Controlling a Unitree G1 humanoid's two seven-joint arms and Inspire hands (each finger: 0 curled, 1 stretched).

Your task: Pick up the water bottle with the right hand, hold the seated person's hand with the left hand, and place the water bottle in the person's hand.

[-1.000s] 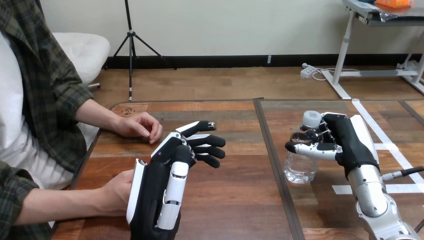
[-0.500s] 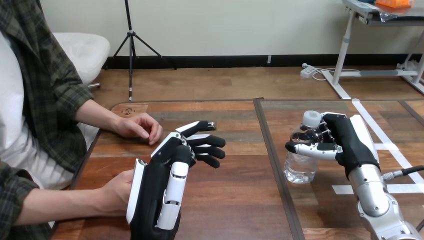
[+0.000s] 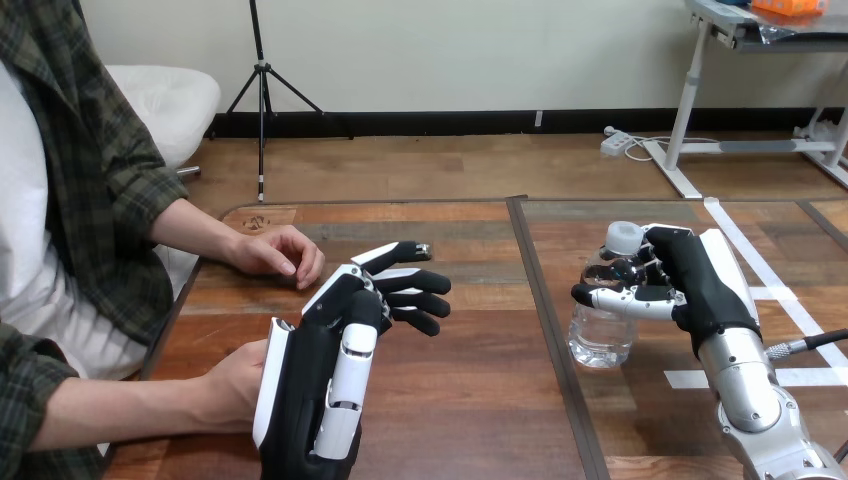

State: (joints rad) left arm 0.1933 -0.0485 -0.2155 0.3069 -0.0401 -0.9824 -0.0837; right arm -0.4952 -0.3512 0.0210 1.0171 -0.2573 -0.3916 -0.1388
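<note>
Where the right hand (image 3: pixel 692 285) curls round the water bottle (image 3: pixel 601 335), upright on the table's (image 3: pixel 470 400) right half, the bottle's middle is partly covered. Left hand (image 3: pixel 330 365) loosely spread, gripping nothing; it hides part of the person's lower hand (image 3: pixel 232 385) just beside it.

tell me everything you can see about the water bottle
The water bottle is small, of clear plastic, with a white cap, and seems to hold water. It is upright over the right part of the wooden table, just right of the dark seam. The right hand grips its upper half from the right, fingers and thumb curled round it below the cap. Its base looks to rest on the tabletop. Nothing else touches it.
</note>
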